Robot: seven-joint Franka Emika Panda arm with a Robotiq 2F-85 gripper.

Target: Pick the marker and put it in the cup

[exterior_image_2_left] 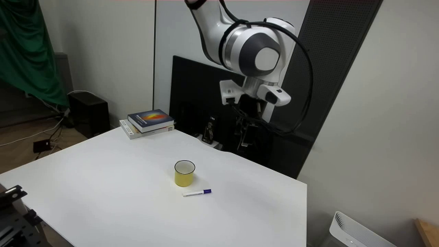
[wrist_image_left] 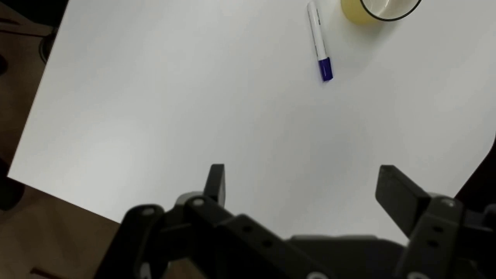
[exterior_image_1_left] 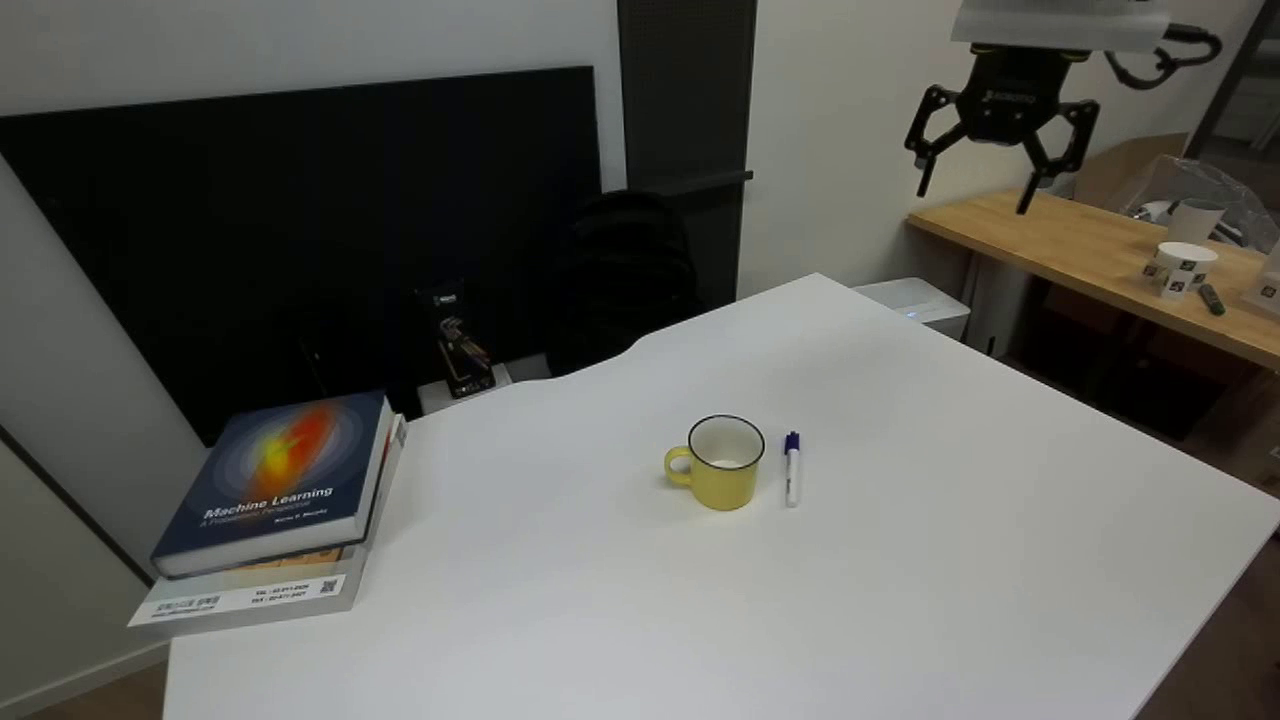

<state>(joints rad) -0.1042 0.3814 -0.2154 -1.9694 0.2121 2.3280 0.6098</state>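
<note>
While my black two-finger gripper [wrist_image_left: 301,179] hung with jaws wide and empty, the slim white blue-capped plastic-looking marker [wrist_image_left: 318,38], which I judged light, stiff, rollable and best pinched mid-barrel, lay on the broad white table [wrist_image_left: 162,97] just beside the squat yellow enamel-looking cup [exterior_image_1_left: 724,485].

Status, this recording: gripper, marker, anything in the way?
Gripper open, holding nothing. Marker lying on the white table, beside the upright cup, not inside. Nothing seen covering it; nearby cup could crowd the grasp.
</note>
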